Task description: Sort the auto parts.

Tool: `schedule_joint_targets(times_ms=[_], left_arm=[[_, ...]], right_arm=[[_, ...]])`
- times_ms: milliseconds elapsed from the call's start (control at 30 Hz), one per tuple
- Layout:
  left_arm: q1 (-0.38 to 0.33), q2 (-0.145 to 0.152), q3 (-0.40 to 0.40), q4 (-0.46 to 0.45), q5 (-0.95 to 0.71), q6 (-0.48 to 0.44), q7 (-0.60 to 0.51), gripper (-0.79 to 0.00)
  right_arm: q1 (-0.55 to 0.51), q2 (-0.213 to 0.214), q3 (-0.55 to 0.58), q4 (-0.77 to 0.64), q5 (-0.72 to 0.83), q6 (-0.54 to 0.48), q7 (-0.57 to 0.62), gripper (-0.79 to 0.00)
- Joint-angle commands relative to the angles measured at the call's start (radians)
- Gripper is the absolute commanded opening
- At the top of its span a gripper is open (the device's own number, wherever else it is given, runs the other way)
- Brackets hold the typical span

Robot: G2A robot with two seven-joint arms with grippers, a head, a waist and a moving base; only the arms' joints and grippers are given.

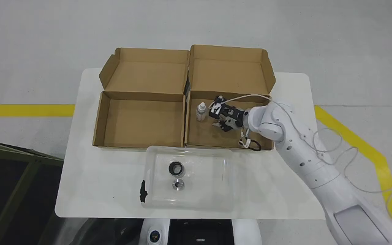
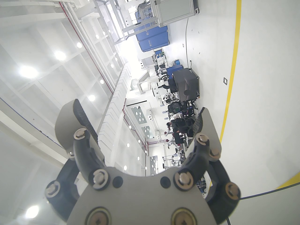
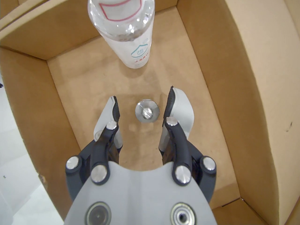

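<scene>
My right gripper (image 3: 143,95) is open inside the right cardboard box (image 3: 89,80), fingers pointing down at its floor. A small silver metal part (image 3: 147,112) with a hex-shaped top lies on the box floor between the two fingers, touching neither. A clear bottle (image 3: 124,22) with a white cap stands just beyond it. From above, the right gripper (image 1: 222,116) sits beside the bottle (image 1: 200,111) in the right box (image 1: 205,136). A black ring (image 1: 176,168) and a silver round part (image 1: 177,185) lie in the clear tray (image 1: 153,184). My left gripper (image 2: 139,108) is open, empty, and faces the room.
The left cardboard box (image 1: 141,119) has only bare floor showing. Both boxes have their lids folded back at the far side. A small black object (image 1: 143,191) sits at the tray's left edge. The white table (image 1: 79,171) has free room at both sides.
</scene>
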Motion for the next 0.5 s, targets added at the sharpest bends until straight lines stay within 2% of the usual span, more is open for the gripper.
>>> schedule_joint_targets(times_ms=[0,267,467], left_arm=[[0.0,0.0,0.0,0.0,0.0,0.0,0.0,0.0],[0.0,0.0,0.0,0.0,0.0,0.0,0.0,0.0],[0.0,0.0,0.0,0.0,0.0,0.0,0.0,0.0]], right_arm=[[-0.016,0.007,0.018,-0.033,-0.006,0.0,0.002,-0.403],[-0.131,0.044,0.124,-0.241,-0.014,-0.025,-0.027,-0.397],[-0.236,0.067,0.188,-0.394,-0.038,-0.041,-0.065,-0.342]])
